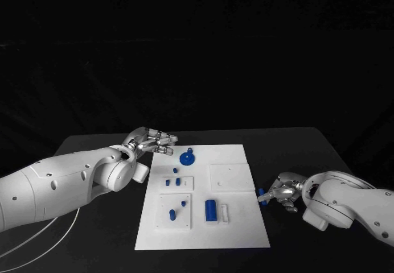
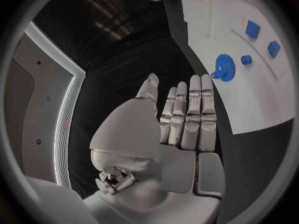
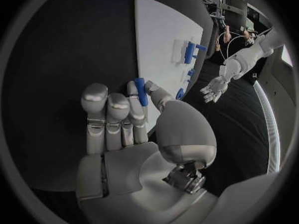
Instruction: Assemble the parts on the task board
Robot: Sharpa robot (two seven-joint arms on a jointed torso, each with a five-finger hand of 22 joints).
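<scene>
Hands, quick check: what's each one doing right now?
Left hand: open, fingers straight, holding nothing.
Right hand: pinching a small blue part.

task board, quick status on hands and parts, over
Left hand open, fingers straight, beside the blue gear. Right hand pinching a small blue peg at the white task board edge. Nothing in the way.

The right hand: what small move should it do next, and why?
Probably carry the small blue part inward over the task board. The right hand pinches that part just off the board's right edge, over black table, while the left hand waits open by the blue gear.
</scene>
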